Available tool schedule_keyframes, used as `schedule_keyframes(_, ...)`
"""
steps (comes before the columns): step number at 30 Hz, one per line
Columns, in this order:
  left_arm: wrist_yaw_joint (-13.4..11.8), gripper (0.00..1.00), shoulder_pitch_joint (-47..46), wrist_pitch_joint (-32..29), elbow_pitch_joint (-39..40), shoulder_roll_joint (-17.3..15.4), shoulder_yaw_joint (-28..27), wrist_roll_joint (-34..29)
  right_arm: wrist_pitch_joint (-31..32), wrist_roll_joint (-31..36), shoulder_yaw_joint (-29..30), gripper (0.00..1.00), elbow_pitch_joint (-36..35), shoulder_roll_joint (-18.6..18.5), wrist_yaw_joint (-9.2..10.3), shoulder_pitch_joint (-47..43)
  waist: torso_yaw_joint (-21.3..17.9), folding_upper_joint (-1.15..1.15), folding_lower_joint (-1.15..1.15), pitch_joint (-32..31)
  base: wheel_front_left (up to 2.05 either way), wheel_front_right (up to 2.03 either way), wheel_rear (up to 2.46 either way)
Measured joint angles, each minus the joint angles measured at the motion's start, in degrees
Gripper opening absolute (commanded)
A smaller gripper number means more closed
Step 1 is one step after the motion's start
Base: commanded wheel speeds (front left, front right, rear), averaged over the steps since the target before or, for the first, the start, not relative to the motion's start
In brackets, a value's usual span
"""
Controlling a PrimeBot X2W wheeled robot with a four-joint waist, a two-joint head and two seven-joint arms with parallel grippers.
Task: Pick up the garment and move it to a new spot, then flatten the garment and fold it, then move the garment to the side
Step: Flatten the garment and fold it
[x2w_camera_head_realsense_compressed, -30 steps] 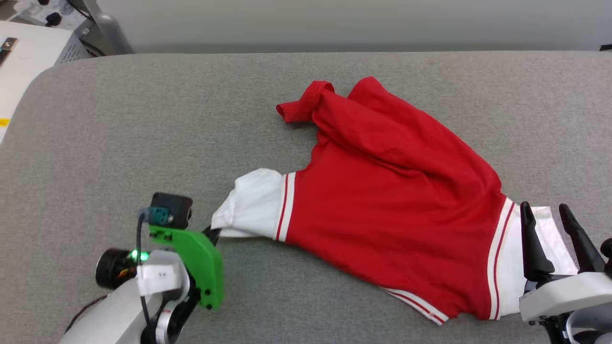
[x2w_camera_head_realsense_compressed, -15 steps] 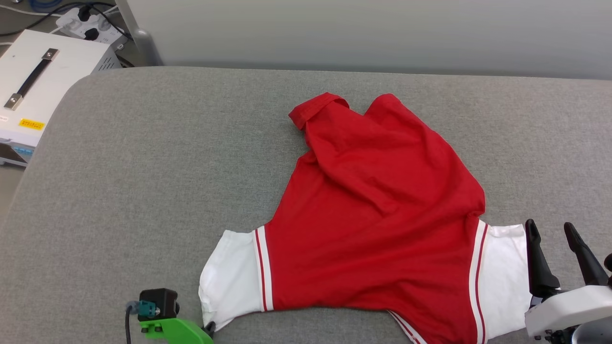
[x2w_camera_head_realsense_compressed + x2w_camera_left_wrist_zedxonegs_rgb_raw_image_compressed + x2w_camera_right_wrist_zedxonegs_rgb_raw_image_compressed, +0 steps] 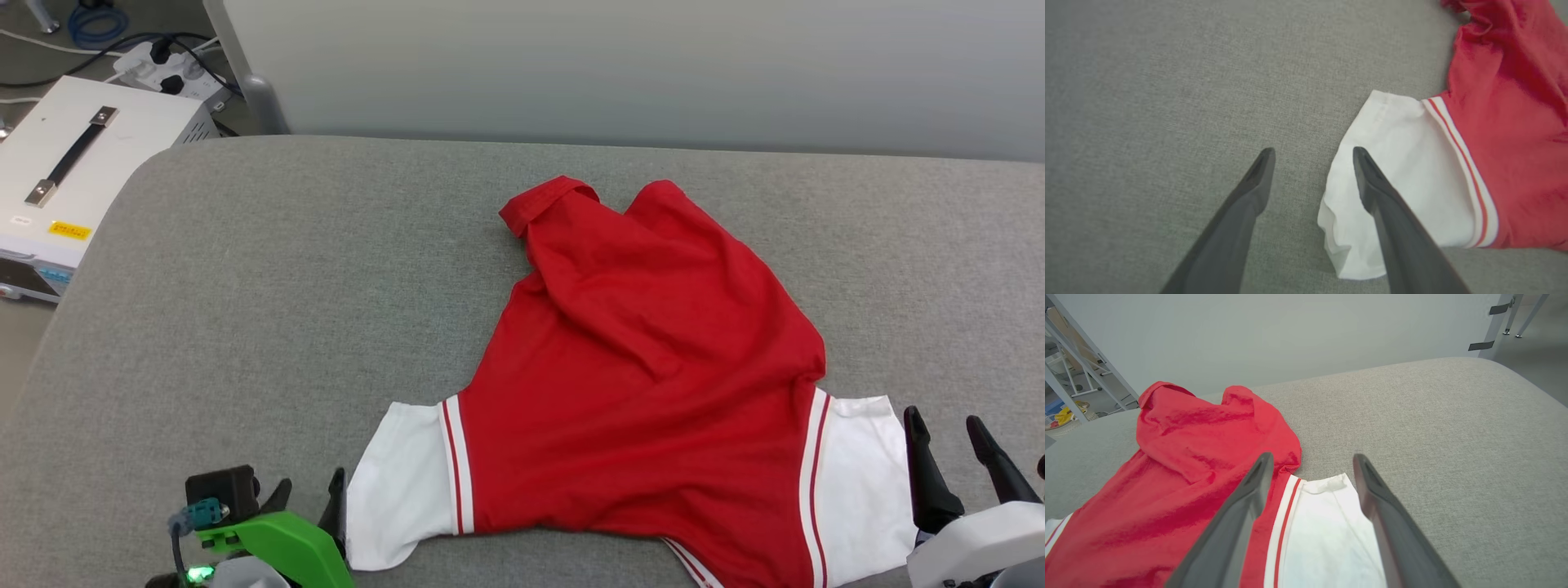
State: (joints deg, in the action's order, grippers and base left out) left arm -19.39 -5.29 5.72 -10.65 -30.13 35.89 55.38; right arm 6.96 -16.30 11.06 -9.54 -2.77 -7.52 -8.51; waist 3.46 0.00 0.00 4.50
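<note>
The garment [image 3: 645, 392] lies spread on the grey padded table [image 3: 245, 286], red body rumpled toward the far side, one white sleeve at each near corner. My left gripper [image 3: 309, 496] is open at the lower left, just left of the left white sleeve [image 3: 404, 482]. In the left wrist view the left gripper [image 3: 1313, 152] has mostly grey table between its tips, and its right finger [image 3: 1392, 220] overlaps the sleeve's [image 3: 1412, 175] edge. My right gripper [image 3: 944, 426] is open beside the right sleeve [image 3: 857, 474]; the right gripper [image 3: 1312, 457] hovers over that sleeve [image 3: 1323, 531], holding nothing.
A white equipment box [image 3: 73, 163] with a black handle stands off the table's rounded far-left corner, with a power strip and cables [image 3: 163, 69] behind it. A pale wall [image 3: 612, 65] runs along the table's far edge. Metal frame legs [image 3: 1073, 375] stand beyond the table.
My left gripper pulled the left sleeve nearer and outward, spreading the garment, then opened and let it go. The head camera has tilted, shifting the whole view. The right gripper stays open.
</note>
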Motion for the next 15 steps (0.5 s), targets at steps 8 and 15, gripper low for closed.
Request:
schedule_keyframes(8,2.4,1.00,-2.7,8.4,0.3,1.2,-3.0,-5.6,9.1,-1.9,4.0,1.00,2.2,0.0,0.00,-1.8,0.1,0.00,0.00,0.1,0.00,0.00,0.00)
schedule_keyframes(15,3.2,1.00,-3.7,9.0,5.9,3.2,-8.7,-14.5,25.2,-3.6,6.0,1.00,3.9,-3.9,0.00,-2.5,0.7,0.00,0.00,1.4,0.00,0.00,0.00)
